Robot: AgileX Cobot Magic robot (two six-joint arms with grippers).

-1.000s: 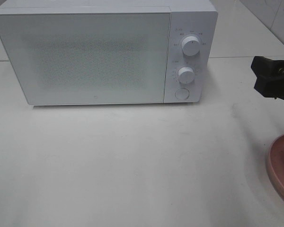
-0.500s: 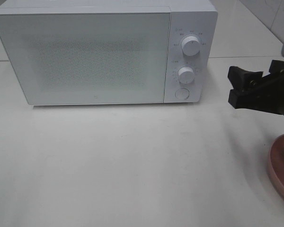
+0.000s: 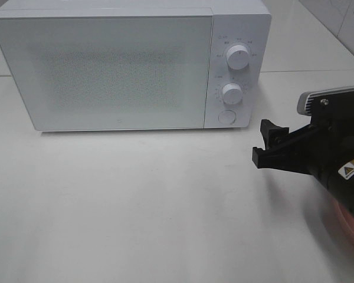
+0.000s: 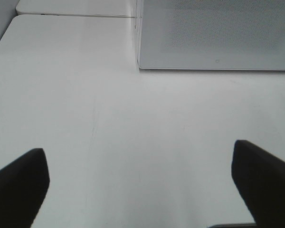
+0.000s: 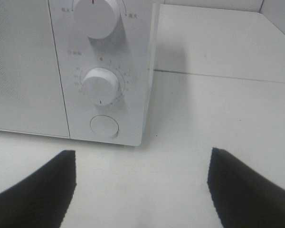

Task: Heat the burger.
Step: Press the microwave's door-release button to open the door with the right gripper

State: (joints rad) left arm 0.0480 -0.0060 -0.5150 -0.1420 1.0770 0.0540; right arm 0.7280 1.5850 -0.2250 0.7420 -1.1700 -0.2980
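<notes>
Both pincers stand apart with nothing between them. The right gripper (image 3: 264, 144) hovers over the white table (image 3: 135, 206), to the right of the white microwave (image 3: 106, 71) and in front of it. Its two black fingers (image 3: 270, 131) point toward the control panel and touch nothing. In the right wrist view, the right gripper (image 5: 142, 190) faces that panel. There the upper dial (image 5: 95, 16), the lower dial (image 5: 100, 85) and the round button (image 5: 104, 126) sit one below another.

From the high camera, the upper dial (image 3: 238, 57), lower dial (image 3: 231, 93) and round button (image 3: 226, 117) run down the microwave's right side. Its door (image 3: 106, 71) is closed. A pink plate (image 3: 349, 230) lies at the table's right edge, mostly covered by the right arm (image 3: 336, 147) above it. What the plate carries cannot be told.

The left gripper (image 4: 141, 190) appears only in its own wrist view, jaws wide, above bare tabletop. It is well short of the microwave's lower front edge (image 4: 213, 66).

The burger appears in none of the three views, so its place cannot be told.
</notes>
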